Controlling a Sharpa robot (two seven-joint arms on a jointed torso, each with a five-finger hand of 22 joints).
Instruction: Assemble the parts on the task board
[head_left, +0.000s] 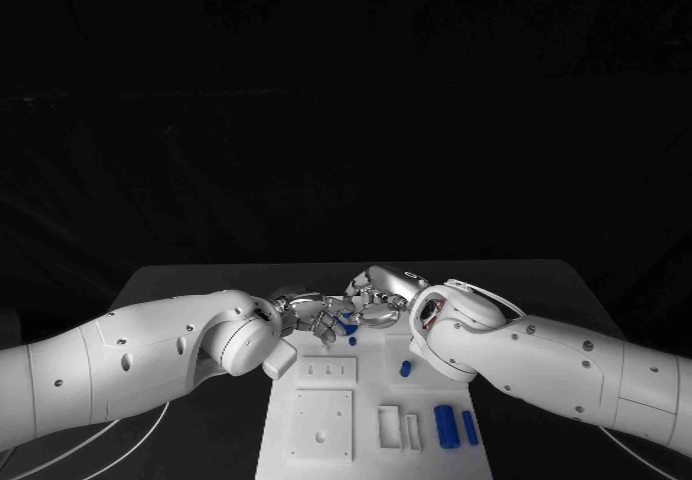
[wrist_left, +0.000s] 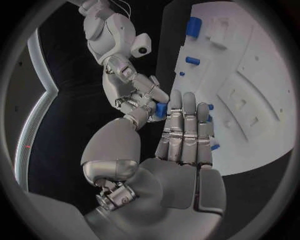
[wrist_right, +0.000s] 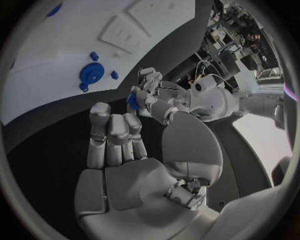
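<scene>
Head view: above the far end of the white rectangular task board (head_left: 325, 420) on the black bench (head_left: 202, 280), the silver left robot hand (head_left: 306, 318) and the silver right robot hand (head_left: 378, 298) meet, a small blue plastic part (head_left: 346, 325) between them; two blue cylinders (head_left: 456, 425) lie on the board's near right.

Left wrist view: the left robot hand (wrist_left: 181, 150) is closing its thumb and fingers around the blue part — the right robot hand (wrist_left: 139, 100) pinches the part (wrist_left: 161, 110).

Right wrist view: the right robot hand (wrist_right: 125, 150) grasps the part (wrist_right: 133, 101) opposite the left robot hand (wrist_right: 153, 95) — a round blue gear-like piece (wrist_right: 92, 74) sits on the board (wrist_right: 56, 60).
</scene>
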